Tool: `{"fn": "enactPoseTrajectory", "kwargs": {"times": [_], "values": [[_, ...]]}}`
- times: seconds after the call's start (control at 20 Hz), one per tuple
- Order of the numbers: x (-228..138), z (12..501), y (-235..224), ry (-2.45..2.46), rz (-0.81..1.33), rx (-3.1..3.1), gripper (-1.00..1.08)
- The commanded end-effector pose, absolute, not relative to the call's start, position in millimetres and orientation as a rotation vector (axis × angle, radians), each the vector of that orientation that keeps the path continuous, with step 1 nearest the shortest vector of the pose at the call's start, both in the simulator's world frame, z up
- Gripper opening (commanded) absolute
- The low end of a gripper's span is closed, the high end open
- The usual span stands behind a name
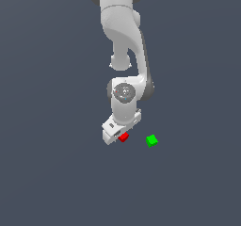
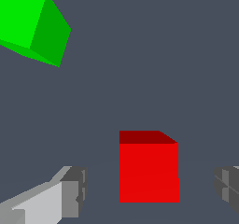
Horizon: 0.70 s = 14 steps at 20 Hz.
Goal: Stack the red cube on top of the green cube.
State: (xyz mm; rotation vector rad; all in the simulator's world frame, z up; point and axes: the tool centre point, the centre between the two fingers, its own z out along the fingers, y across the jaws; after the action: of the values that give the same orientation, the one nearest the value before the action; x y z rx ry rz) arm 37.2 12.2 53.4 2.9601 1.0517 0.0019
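Note:
The red cube (image 1: 124, 137) lies on the dark grey floor, partly hidden under my white gripper (image 1: 117, 138) in the exterior view. In the wrist view the red cube (image 2: 148, 171) sits between my two fingertips, with a clear gap on each side, so my gripper (image 2: 151, 190) is open around it and not touching it. One grey fingertip (image 2: 74, 192) shows on one side, the other (image 2: 228, 188) at the frame edge. The green cube (image 1: 151, 141) rests on the floor a short way to the exterior view's right of the red cube; it also shows in the wrist view (image 2: 30, 22).
The white arm (image 1: 124, 41) reaches down from the top of the exterior view. The plain dark grey floor (image 1: 56, 173) surrounds both cubes.

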Motion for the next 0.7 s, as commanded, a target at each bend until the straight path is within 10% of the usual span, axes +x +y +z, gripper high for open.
{"fn": "enactPoseTrajectory", "kwargs": {"times": [0.0,0.4,0.45,0.65], "values": [[36.2,39.3,12.4,1.054,0.000,2.960,1.00],[37.3,19.9,12.6,1.057,0.000,2.958,1.00],[37.3,19.9,12.6,1.057,0.000,2.958,-1.00],[37.3,19.9,12.6,1.057,0.000,2.958,-1.00]]}}
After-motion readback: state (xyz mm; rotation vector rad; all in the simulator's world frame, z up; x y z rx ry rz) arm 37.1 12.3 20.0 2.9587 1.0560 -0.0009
